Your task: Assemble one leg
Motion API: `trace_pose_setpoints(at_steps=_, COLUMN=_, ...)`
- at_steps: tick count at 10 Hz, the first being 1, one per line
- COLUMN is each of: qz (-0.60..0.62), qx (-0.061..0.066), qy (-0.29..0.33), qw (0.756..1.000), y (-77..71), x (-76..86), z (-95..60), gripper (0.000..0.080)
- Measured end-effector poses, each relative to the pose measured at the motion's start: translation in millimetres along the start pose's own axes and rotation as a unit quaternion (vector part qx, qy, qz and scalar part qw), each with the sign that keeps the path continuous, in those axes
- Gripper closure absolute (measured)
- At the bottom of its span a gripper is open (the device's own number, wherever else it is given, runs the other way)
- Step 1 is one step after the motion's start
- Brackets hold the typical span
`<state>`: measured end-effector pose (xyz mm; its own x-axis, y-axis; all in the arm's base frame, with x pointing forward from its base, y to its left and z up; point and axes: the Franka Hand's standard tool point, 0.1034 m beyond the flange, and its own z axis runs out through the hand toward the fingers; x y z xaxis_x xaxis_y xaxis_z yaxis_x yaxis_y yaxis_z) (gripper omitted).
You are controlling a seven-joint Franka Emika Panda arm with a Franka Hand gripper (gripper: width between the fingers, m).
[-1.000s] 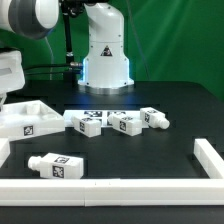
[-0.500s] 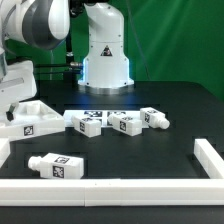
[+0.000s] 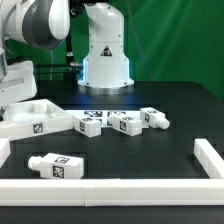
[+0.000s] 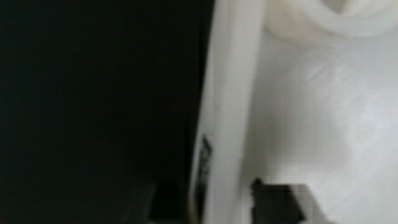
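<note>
Four legs, short white pegs with square tags, lie on the black table: three in a row at the middle (image 3: pixel 86 123), (image 3: pixel 126 122), (image 3: pixel 153 118) and one nearer the front (image 3: pixel 56 165). The large flat white panel (image 3: pixel 35 118) is at the exterior view's left, lying flat on the table. My gripper (image 3: pixel 8 98) is at the far left edge, on that panel. In the wrist view the panel's edge (image 4: pixel 231 110) runs between the two dark fingertips (image 4: pixel 285 200), and my gripper (image 4: pixel 228 203) is closing on it. A round corner socket (image 4: pixel 338 15) shows on the panel.
A white rail (image 3: pixel 110 190) runs along the table's front and turns up at the exterior view's right (image 3: pixel 209 155). The robot's white base (image 3: pixel 106 55) stands at the back middle, with the marker board (image 3: pixel 100 112) flat in front of it.
The arm has swung in from the exterior view's left and down onto the panel. The panel has shifted slightly toward the exterior view's right, closer to the row of legs. The legs have not moved.
</note>
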<state>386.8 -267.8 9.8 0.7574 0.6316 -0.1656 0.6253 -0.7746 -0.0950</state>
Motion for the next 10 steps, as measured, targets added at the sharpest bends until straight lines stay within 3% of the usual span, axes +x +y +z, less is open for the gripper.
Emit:
trace_pose_setpoints(at_steps=1, qz=-0.001, qx=0.0, qy=0.0, qw=1.0, y=0.2, x=-0.2, z=-0.1, gripper=0.0745)
trace_pose_setpoints(at_steps=6, qz=0.023, qx=-0.003, qy=0.002, qw=1.0, y=0.9, x=0.6, z=-5.7, gripper=0.0745)
trace_pose_setpoints(at_steps=8, qz=0.069, qx=0.017, qy=0.003, qw=0.997, y=-0.7, x=-0.2, z=-26.5, gripper=0.0745)
trace_pose_setpoints(at_steps=10, qz=0.144, qx=0.043, qy=-0.002, qw=0.989, y=-2.6, x=13.3, z=-55.6, gripper=0.0745)
